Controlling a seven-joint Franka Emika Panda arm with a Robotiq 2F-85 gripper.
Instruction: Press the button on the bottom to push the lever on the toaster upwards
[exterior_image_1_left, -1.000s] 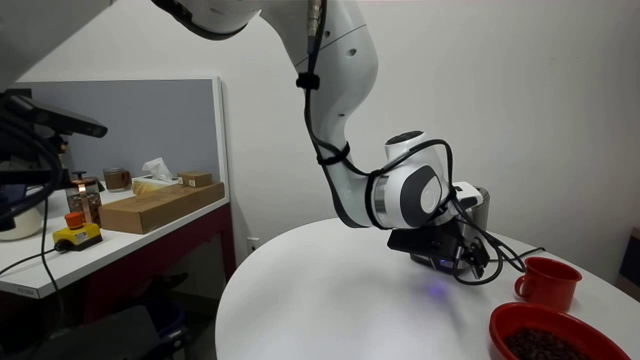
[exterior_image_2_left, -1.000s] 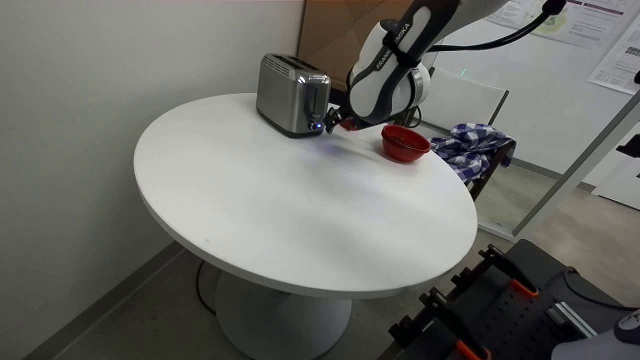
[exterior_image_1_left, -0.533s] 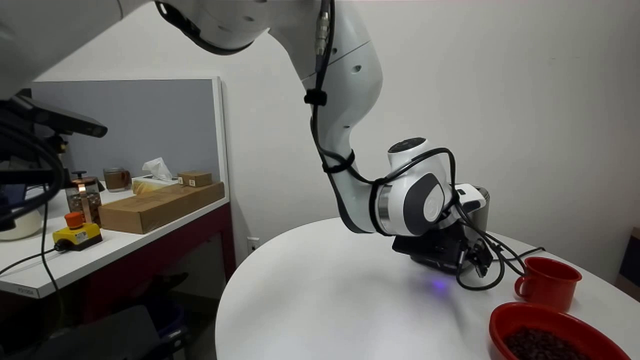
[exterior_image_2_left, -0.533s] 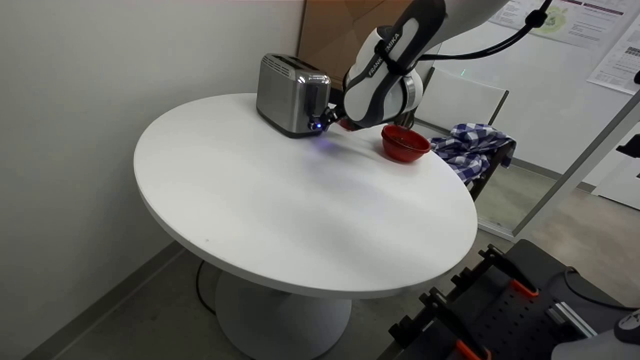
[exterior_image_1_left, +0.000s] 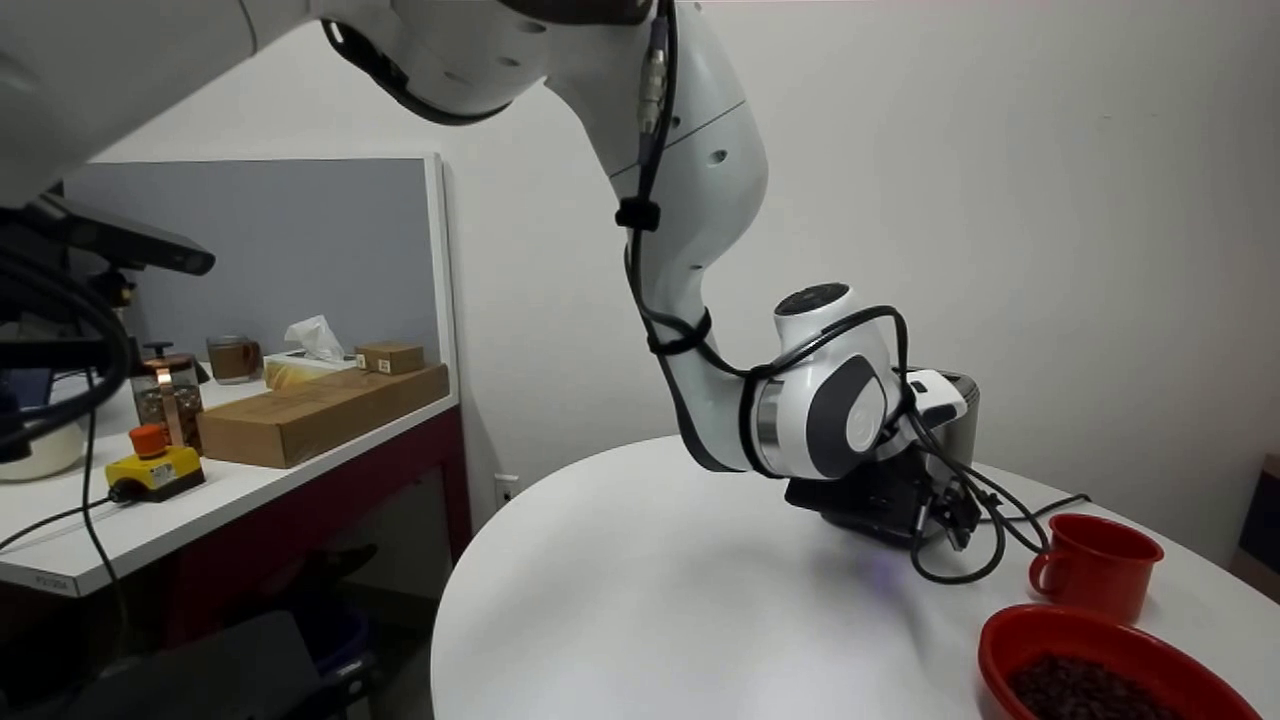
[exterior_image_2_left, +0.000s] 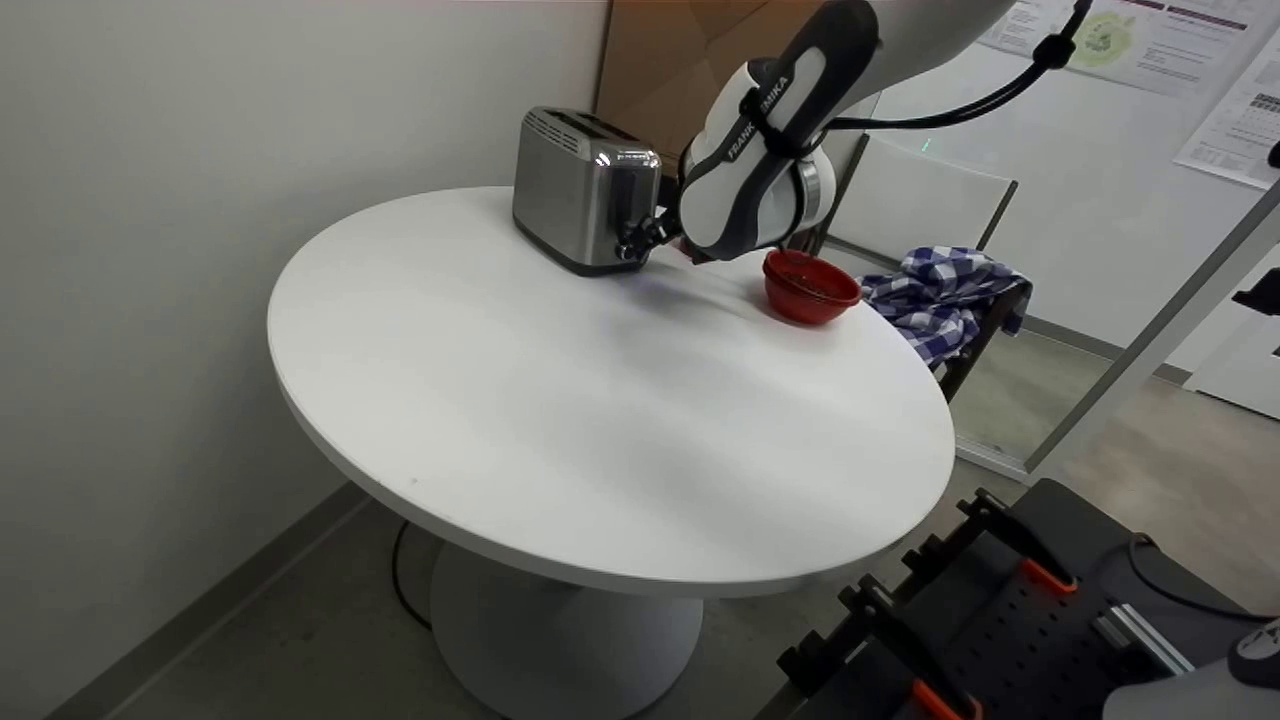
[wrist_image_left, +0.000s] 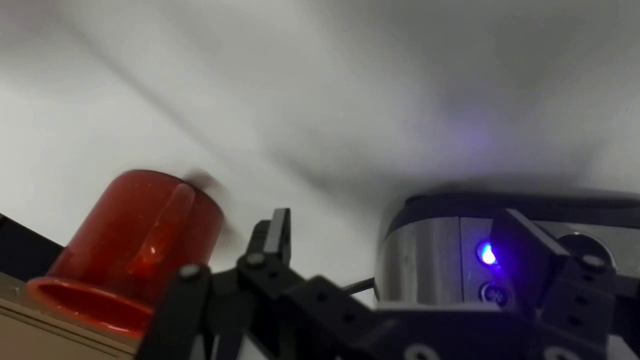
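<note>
The silver toaster (exterior_image_2_left: 560, 190) stands upright near the wall, with a dark slot track on its narrow face. An exterior view shows it mostly behind the arm (exterior_image_1_left: 962, 415). In the wrist view the toaster (wrist_image_left: 420, 260) shows a button glowing blue (wrist_image_left: 486, 254) and a snowflake button (wrist_image_left: 495, 295). My gripper (wrist_image_left: 400, 237) is open and empty. Its right finger partly covers the glowing button; I cannot tell if it touches. Its left finger is beside the toaster, over the table. In an exterior view my gripper (exterior_image_2_left: 642, 240) is at the toaster's low front. The lever cannot be made out.
A red cup (wrist_image_left: 140, 235) lies to the left in the wrist view and stands upright in an exterior view (exterior_image_1_left: 1100, 565). A red bowl (exterior_image_2_left: 805, 290) with dark bits stands near the edge of the round white table (exterior_image_2_left: 560, 400). The toaster's cord (exterior_image_1_left: 1065, 503) runs behind.
The arm has come lower, and my gripper has moved up to the toaster's face. The blue light, visible earlier in an exterior view, is now covered there by the gripper.
</note>
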